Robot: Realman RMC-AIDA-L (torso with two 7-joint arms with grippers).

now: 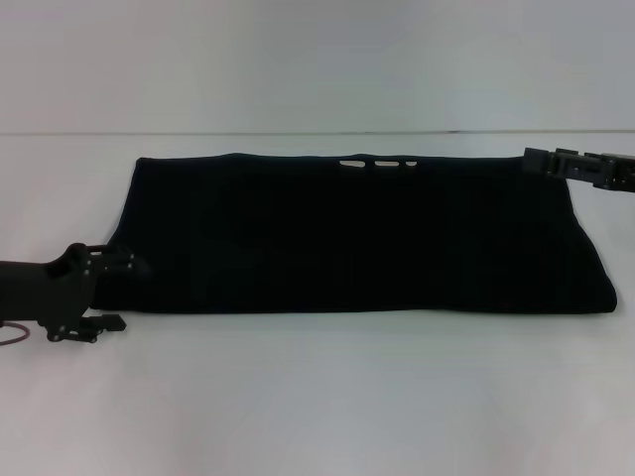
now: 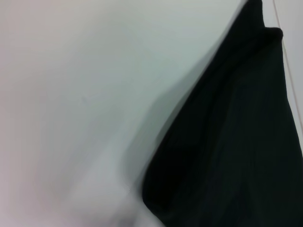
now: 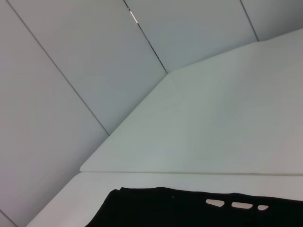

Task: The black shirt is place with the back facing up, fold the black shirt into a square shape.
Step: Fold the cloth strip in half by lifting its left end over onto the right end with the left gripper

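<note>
While the head view gives me the whole scene, each wrist camera shows only a corner of it. From the head I see the black shirt (image 1: 357, 233) lying flat on the white counter (image 1: 317, 397) as a wide dark band, its far edge showing three small pale gaps near the middle. My left end effector (image 1: 121, 293) sits low at the shirt's near left corner, just beside or touching the cloth; I cannot tell which. Its fingers look spread one above the other, but I cannot tell whether they have hold of any fabric. My right end effector (image 1: 541, 162) reaches in from the right edge at the shirt's far right corner. Most of that arm is cut off by the frame, and I cannot tell how far its fingers are open.

The left wrist view shows only a blurred corner of the shirt against bare counter, with no fingers in sight. The right wrist view adds what the head misses: the gray wall panels (image 3: 85, 71) behind the counter, and the shirt's far edge with the same pale gaps.
</note>
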